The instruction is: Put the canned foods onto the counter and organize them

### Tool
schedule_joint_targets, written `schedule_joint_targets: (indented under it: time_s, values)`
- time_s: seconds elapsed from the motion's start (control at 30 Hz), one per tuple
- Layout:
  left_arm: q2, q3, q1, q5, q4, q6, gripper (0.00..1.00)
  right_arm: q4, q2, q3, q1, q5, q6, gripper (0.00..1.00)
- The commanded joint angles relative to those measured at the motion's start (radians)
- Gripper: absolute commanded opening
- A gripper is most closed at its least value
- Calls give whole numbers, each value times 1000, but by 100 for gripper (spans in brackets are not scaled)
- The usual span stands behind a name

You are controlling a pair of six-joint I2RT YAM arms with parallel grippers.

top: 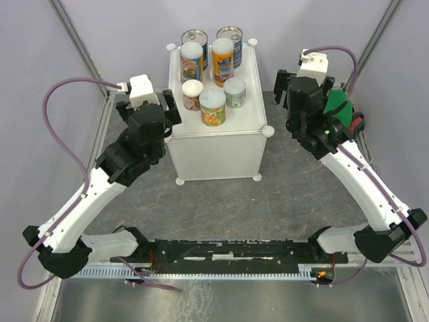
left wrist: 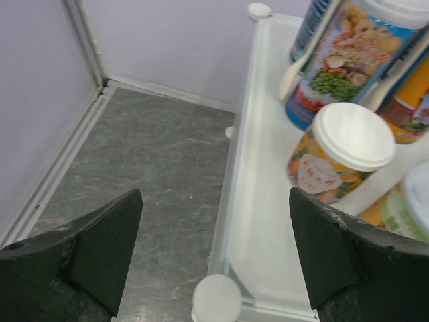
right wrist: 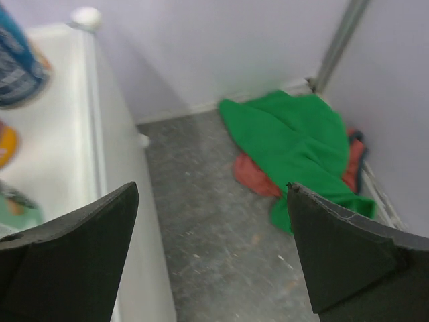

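Cans upright on counter, lids up, seemingly seven

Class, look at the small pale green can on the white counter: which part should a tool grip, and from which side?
Probably the upright round wall of the pale green can, below its lid, approached from the right by the open right tool: bare counter lies on that side, while neighbouring cans crowd its left.
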Motion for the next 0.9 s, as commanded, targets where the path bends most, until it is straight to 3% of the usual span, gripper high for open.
schedule_joint_targets:
  time_s: [0.0, 0.33, 0.6, 0.87]
  values:
    - [-108, -105, 2, -153, 140, 45, 96, -147, -23, -34, -1, 233, 91, 99]
    - [-273, -307, 81, -220, 138, -20, 100, -400, -139, -192, -2, 299, 267, 99]
    - [-292, -408, 320, 28, 90, -131, 100, -453, -258, -296, -1, 296, 308, 99]
    - [-353, -553, 491, 206, 115, -227, 100, -428, -323, -367, -2, 269, 297, 100]
